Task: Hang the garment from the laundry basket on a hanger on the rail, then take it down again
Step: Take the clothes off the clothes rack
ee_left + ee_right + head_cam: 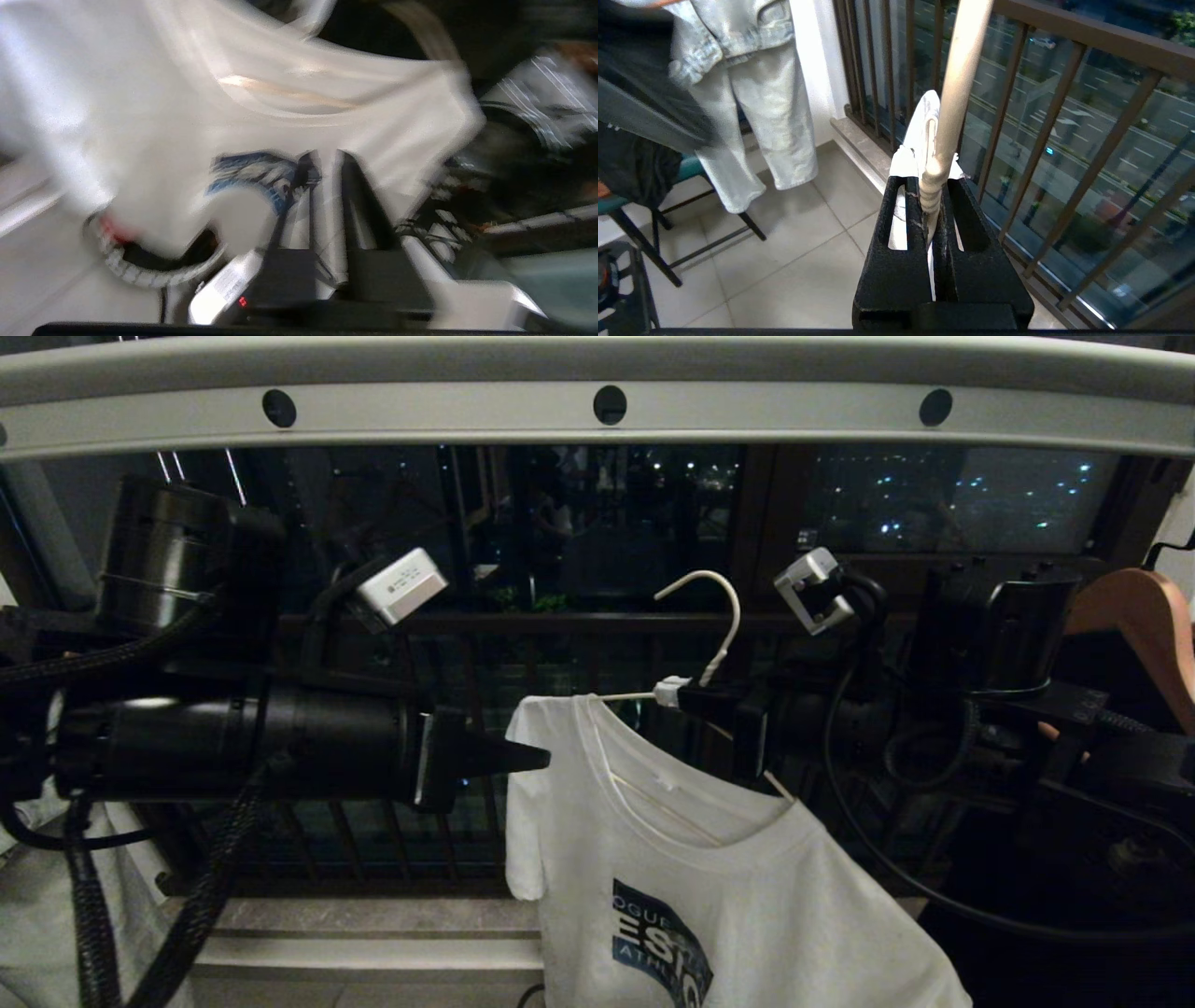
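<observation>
The hanger [702,633] is pinched at its twisted neck by the right hand [686,695], below the rail [597,406]. The garment [709,868] is draped on it. The left hand [532,758], slightly parted, is pointed at the garment's shoulder.

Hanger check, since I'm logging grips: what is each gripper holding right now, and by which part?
The right gripper is shut on the hanger, at its twisted neck below the hook. The left gripper is beside the T-shirt sleeve; it holds nothing.
</observation>
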### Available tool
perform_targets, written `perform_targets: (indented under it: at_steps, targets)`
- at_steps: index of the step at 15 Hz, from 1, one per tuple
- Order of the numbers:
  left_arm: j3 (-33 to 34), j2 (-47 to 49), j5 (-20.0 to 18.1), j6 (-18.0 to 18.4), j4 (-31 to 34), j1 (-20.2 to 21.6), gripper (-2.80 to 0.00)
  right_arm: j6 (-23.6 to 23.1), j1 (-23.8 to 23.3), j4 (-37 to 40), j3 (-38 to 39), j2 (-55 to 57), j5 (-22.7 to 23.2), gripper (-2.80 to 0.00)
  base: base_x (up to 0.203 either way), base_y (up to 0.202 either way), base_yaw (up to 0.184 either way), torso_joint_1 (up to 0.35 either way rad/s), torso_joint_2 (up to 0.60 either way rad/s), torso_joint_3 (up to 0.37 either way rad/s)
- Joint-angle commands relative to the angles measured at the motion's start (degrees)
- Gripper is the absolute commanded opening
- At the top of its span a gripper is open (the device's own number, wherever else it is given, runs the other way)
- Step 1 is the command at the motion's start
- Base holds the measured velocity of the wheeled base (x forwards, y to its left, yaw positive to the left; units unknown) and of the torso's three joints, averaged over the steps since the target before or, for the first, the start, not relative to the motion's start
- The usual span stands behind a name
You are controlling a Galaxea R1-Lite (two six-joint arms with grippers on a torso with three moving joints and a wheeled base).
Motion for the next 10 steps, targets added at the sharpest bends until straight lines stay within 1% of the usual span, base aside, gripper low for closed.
perform_targets:
  at_steps: [1,2,4,6,8,9,10]
  targets:
    - [-2.0,4.3,4.3,-0.1,1.2,-0.9,0.0,0.1,-0.2,-0.2,-0.3,0.8,0.0,-2.8,0.0,0.0,0.0,0.0,0.0,0.0]
    - [-2.8,5.1,9.7,-0.1,1.9,-2.7,0.0,0.1,-0.2,-0.2,-0.4,1.2,0.0,-2.8,0.0,0.0,0.0,0.0,0.0,0.0]
    - [-3.4,6.7,18.4,-0.7,2.1,-7.6,0.0,0.1,-0.2,-0.2,-0.4,1.4,-0.1,-2.8,0.0,0.0,0.0,0.0,0.0,0.0]
    - [-3.8,8.7,27.5,-2.8,-0.7,-10.8,0.0,0.1,-0.1,-0.2,-0.3,1.2,-0.1,-2.8,0.0,0.0,0.0,0.0,0.0,0.0]
    - [-2.7,9.9,32.6,-2.7,-3.6,-12.2,0.0,0.1,0.0,-0.2,-0.3,1.0,-0.1,-2.8,0.0,0.0,0.0,0.0,0.0,0.0]
    - [-2.8,10.7,35.5,-2.6,-3.9,-12.6,0.0,0.1,0.0,-0.2,-0.3,1.0,-0.1,-2.8,0.0,0.0,0.0,0.0,0.0,0.0]
    - [-3.0,11.8,39.5,-2.6,-4.0,-13.1,0.0,0.1,0.0,-0.2,-0.3,0.8,-0.1,-2.8,0.0,0.0,0.0,0.0,0.0,0.0]
